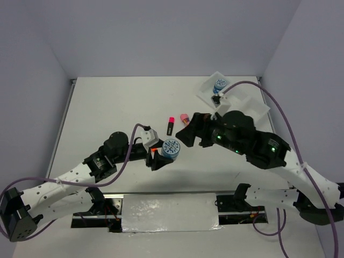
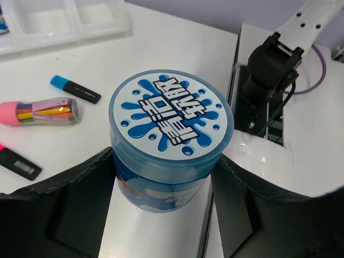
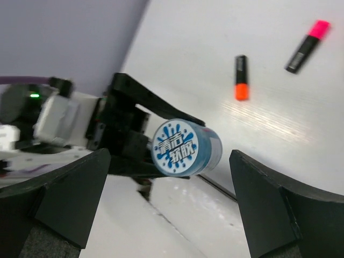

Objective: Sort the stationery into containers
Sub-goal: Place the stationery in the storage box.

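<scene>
White bench, pale walls — the left jaws clamp a blue roll [image 1: 171, 148] well above the bench. Right jaws stand wide and empty just beside it — another roll [image 1: 220, 85] sits in the tray's [image 1: 252, 106] farthest compartment.

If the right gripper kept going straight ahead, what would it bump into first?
Probably the blue roll the left gripper holds, dead ahead between the right gripper's open fingers; depth is unclear.

walls [image 1: 161, 32]: pale lavender; table [image 1: 107, 107]: white; light: soft, even
</scene>
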Motion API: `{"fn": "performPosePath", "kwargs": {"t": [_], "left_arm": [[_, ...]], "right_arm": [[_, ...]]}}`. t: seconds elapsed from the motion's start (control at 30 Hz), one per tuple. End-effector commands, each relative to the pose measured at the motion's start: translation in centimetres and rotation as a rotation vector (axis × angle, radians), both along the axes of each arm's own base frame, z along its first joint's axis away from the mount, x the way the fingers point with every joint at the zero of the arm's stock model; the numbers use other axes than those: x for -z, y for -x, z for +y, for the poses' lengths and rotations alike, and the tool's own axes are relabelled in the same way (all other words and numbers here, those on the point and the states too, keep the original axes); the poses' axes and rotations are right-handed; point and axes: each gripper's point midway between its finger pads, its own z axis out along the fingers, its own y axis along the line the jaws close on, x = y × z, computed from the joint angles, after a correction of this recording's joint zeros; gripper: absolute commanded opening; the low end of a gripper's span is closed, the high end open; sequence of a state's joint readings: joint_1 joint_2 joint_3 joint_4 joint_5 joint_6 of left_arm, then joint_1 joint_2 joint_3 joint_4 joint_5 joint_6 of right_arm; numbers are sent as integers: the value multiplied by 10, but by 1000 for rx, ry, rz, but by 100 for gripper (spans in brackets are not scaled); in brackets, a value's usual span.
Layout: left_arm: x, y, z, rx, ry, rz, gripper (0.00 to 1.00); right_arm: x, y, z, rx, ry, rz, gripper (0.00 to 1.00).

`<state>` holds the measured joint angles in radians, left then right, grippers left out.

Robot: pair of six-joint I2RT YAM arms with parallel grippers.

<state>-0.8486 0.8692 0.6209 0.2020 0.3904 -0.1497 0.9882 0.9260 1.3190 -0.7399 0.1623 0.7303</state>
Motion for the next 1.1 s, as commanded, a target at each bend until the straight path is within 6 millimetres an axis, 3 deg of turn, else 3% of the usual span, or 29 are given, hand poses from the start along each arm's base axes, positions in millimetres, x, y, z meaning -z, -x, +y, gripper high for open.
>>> {"fn": "performPosePath", "kwargs": {"t": [0.0, 0.17, 0.43, 0.7, 0.93, 1.0, 1.07], "left_arm": [[-40, 2, -10, 65, 57, -116, 0], [-41, 0, -11, 61, 53, -127, 0], [-37, -1, -15, 71, 44, -113, 0], [-37, 0, -17, 85, 45, -115, 0], [-42, 1, -14, 72, 61, -128, 0], [-43, 1, -13, 70, 64, -133, 0], [-43, 0, -12, 64, 58, -132, 0]], "right_arm": [[36, -12, -11, 73, 246, 18, 100], [48, -8, 18, -2, 284, 21, 100], [68, 3, 45, -76, 321, 49, 100], [70, 9, 56, -111, 307, 54, 100], [100, 2, 49, -54, 433, 80, 99], [102, 2, 50, -56, 436, 78, 93], [101, 4, 52, -69, 431, 70, 71]]}}
